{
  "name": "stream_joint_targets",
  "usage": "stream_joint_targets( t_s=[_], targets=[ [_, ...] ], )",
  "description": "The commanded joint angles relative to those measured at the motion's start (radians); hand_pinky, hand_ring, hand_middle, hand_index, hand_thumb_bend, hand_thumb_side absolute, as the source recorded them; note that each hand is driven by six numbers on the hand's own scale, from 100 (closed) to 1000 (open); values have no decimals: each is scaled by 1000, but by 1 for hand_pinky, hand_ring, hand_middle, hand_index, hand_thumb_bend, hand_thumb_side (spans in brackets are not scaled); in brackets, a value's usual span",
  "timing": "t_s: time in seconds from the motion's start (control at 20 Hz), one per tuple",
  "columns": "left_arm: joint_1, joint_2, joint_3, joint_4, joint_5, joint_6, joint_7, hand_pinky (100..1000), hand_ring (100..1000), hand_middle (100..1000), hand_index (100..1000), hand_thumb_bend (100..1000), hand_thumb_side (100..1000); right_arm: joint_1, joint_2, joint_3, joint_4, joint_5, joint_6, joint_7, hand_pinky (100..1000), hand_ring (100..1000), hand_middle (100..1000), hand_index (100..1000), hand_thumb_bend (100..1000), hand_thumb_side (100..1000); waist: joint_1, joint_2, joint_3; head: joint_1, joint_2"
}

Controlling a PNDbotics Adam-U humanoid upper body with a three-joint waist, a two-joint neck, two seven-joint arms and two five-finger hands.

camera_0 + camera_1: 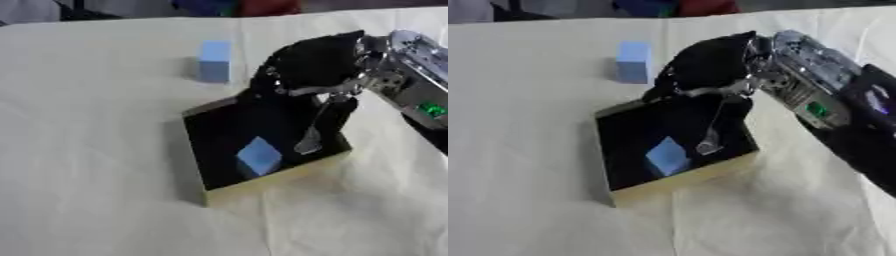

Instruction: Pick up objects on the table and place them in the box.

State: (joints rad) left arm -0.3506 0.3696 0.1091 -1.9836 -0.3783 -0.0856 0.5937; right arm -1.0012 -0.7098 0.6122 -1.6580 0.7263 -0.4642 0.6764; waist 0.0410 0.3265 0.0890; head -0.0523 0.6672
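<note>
A square box (273, 181) with tan walls and a black inside stands mid-table. A light blue cube (259, 156) lies tilted on its floor near the front. My right hand (315, 62) hovers over the box's far right corner, open and empty. My right thumb points down inside the box, right of the cube. A taller light blue block (214, 61) stands upright on the cloth behind the box, left of my hand. My left hand shows in neither view.
A cream cloth (87, 150) with soft wrinkles covers the table. My right forearm (815, 100) slants in from the right edge. Blue and red shapes (236, 7) sit beyond the table's far edge.
</note>
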Motion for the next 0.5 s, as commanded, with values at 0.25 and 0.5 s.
stream_joint_targets(
  t_s=[0.25, 0.5],
  targets=[
    [-5, 13, 9, -16, -4, 0, -3, 765, 695, 726, 874, 140, 751, -6, -23, -86, -86, -37, 37, -49, 802, 802, 723, 1000, 365, 653, 2, -19, -3, 5, 1],
    [-7, 14, 9, -16, -4, 1, -5, 765, 695, 727, 874, 141, 751, -8, -15, -167, -141, -70, 109, -99, 807, 791, 715, 998, 246, 719, 3, -21, -6, 7, -2]
  ],
)
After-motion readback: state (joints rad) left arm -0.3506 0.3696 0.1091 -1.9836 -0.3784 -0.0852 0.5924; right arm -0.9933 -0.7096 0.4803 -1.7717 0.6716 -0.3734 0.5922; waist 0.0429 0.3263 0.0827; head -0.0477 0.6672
